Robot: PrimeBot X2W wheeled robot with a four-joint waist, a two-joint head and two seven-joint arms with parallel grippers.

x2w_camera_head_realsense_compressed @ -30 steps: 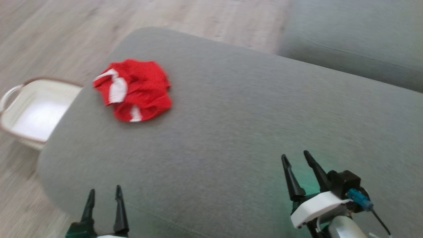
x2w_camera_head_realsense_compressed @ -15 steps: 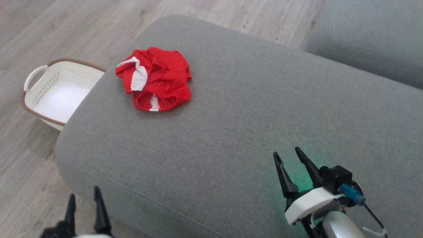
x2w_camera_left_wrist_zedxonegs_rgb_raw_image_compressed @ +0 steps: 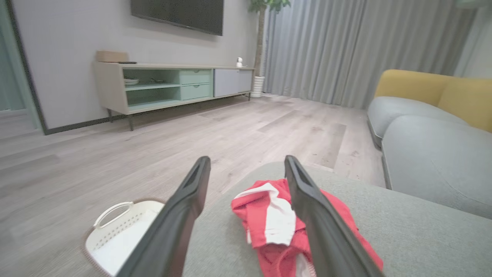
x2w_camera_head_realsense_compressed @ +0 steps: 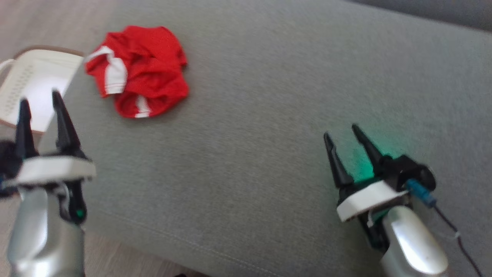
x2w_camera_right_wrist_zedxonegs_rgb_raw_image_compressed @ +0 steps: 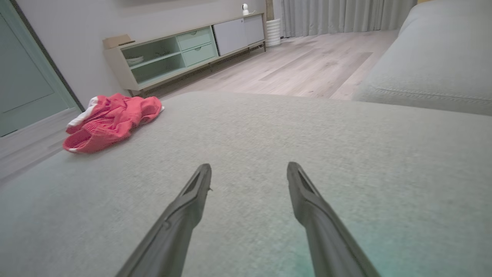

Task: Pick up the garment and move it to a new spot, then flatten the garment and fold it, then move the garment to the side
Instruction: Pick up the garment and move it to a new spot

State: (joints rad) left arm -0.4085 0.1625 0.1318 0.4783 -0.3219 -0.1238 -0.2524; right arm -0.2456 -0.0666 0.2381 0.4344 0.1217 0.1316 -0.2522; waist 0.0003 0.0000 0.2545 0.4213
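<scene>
The red garment (x2w_camera_head_realsense_compressed: 136,71) lies crumpled on the grey cushion (x2w_camera_head_realsense_compressed: 269,115). The left gripper (x2w_camera_head_realsense_compressed: 39,97) and right gripper (x2w_camera_head_realsense_compressed: 340,130) have their fingers spread and empty.

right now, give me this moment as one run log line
stage: pre-grasp, nothing picked yet | garment: crumpled on grey cushion near basket | left gripper: jaws open, empty | right gripper: jaws open, empty

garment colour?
Red with white stripes, crumpled on the grey cushion; the garment shows best in the head view.

One red garment (x2w_camera_head_realsense_compressed: 136,71), one white basket (x2w_camera_head_realsense_compressed: 17,77), and two grippers: left gripper (x2w_camera_head_realsense_compressed: 39,98), right gripper (x2w_camera_head_realsense_compressed: 340,130).
</scene>
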